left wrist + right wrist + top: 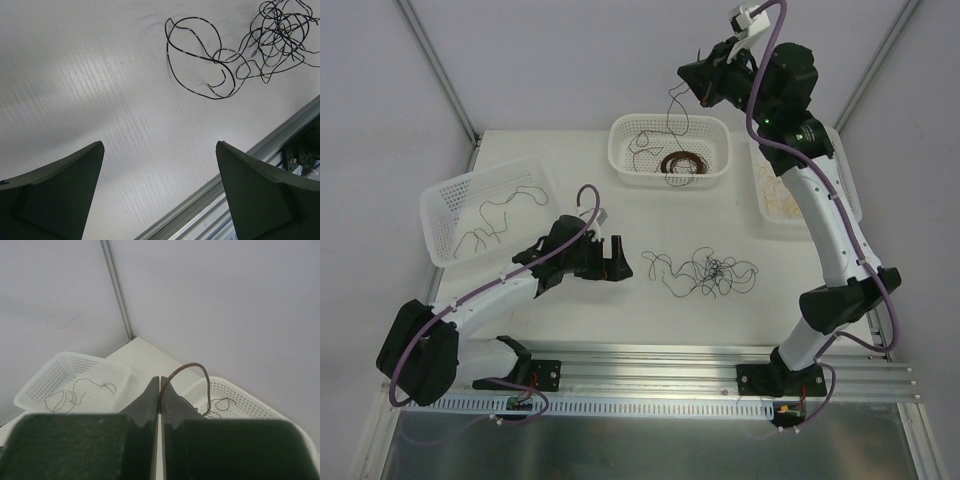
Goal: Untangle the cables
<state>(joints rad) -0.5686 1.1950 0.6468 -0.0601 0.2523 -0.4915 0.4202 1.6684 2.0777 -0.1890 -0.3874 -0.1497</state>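
Note:
A loose clump of thin black cables (708, 272) lies on the white table, right of centre. In the left wrist view it sits at the top right (277, 35), with a looping strand (200, 60) trailing left. My left gripper (623, 262) is open and empty, low over the table just left of the clump, with bare table between its fingers (60, 195). My right gripper (703, 88) is raised high over the back of the table and shut on a thin brown cable (190, 367). That cable (672, 100) hangs down toward the middle basket.
Three white perforated baskets stand at the back: the left one (485, 205) holds a dark strand, the middle one (670, 150) holds brown coils, the right one (785, 190) holds yellow-tan strands. An aluminium rail (280, 145) runs along the table's near edge.

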